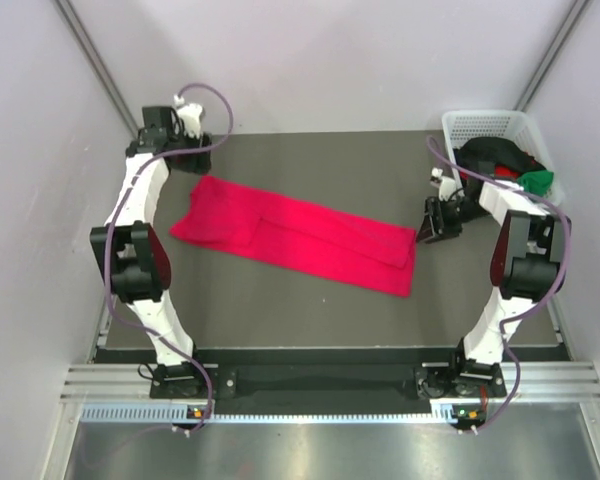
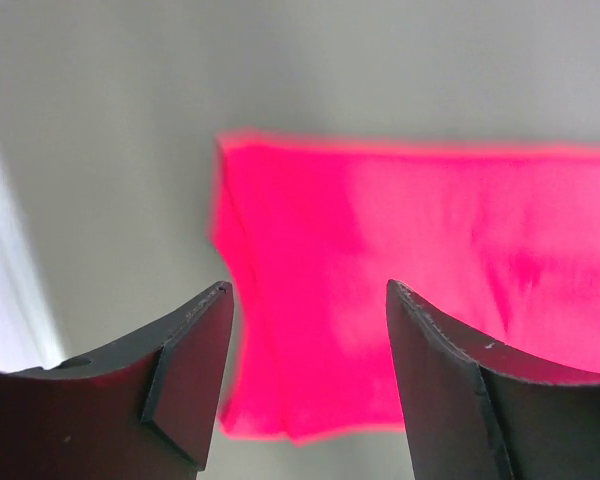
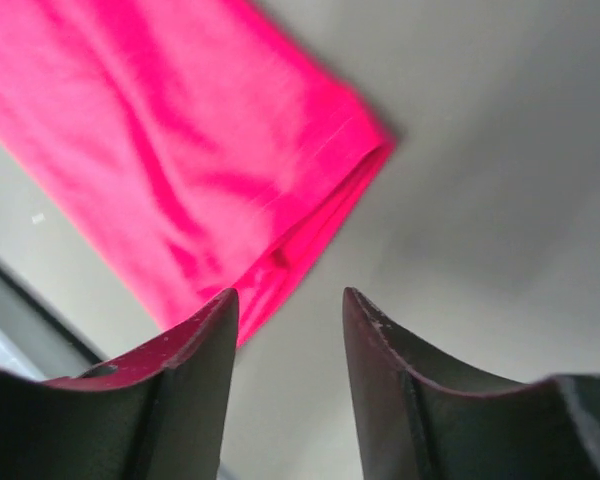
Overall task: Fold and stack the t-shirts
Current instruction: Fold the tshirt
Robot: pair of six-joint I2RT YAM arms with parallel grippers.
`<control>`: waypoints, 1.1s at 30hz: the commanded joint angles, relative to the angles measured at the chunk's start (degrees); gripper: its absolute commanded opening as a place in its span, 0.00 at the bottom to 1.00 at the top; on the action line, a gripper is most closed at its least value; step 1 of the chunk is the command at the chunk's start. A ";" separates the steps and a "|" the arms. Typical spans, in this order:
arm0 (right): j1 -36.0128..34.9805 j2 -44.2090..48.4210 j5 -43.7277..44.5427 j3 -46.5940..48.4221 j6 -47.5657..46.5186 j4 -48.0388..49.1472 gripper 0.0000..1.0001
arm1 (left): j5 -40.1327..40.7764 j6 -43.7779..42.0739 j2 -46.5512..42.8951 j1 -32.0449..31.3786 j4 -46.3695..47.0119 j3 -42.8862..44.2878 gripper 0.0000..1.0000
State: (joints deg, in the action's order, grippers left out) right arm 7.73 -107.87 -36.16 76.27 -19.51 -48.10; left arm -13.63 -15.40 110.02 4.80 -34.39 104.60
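Left tool (image 2: 306,286) parted, overhead-only basket (image 1: 480,120), t-shirt (image 1: 300,238)

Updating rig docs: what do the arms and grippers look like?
Both alike: left arm and right arm have white links, black joint housings with dark red sides, and a lilac cable along each. Left gripper and right gripper have black, curved, tapering fingers.

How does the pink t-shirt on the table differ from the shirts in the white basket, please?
The pink t-shirt lies flat on the table, folded into a long band; the basket shirts sit bunched in a heap in the white basket. The pink t-shirt is one bright colour; the basket shirts show black, red and green. Both are soft cloth.
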 commanded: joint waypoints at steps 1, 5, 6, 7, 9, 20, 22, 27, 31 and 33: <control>-0.08 3.72 -6.63 -2.60 2.54 -4.28 0.48 | -2.46 -2.27 -0.67 0.04 -3.84 -9.57 0.67; -0.17 3.90 -7.78 -6.48 3.69 -4.46 0.49 | 1.57 -4.11 0.28 0.12 -5.24 -14.76 0.65; -0.17 3.64 -7.78 -6.92 3.77 -4.29 0.50 | 2.54 -4.46 0.72 0.21 -5.16 -15.21 0.65; -0.08 3.29 -7.70 -7.71 3.86 -4.11 0.50 | 3.25 -4.64 1.16 0.39 -5.07 -15.99 0.64; -0.08 3.11 -7.26 -8.24 4.39 -3.94 0.52 | 3.78 -5.17 1.95 1.00 -4.81 -16.09 0.64; -0.17 -0.32 -5.23 -6.05 7.82 -0.60 0.57 | 4.93 -5.61 4.50 2.32 -4.37 -15.82 0.63; -0.25 -1.37 -4.97 -5.52 8.25 0.02 0.58 | 5.01 -5.69 5.12 3.28 -5.15 -15.83 0.63; -1.22 -3.65 -4.09 -4.38 9.40 1.07 0.58 | 5.54 -5.69 4.07 3.90 -4.81 -18.11 0.62; -2.01 -5.15 -3.74 -3.32 10.10 1.43 0.58 | 5.37 -5.17 3.19 3.82 -4.63 -18.38 0.62; -2.80 -5.59 -3.83 -3.06 10.80 1.78 0.58 | 5.45 -5.17 3.01 3.90 -4.54 -18.29 0.62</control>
State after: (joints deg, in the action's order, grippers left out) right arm 6.46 -111.90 -40.86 71.44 -9.32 -49.12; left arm -8.08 -19.92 115.15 8.58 -40.18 86.67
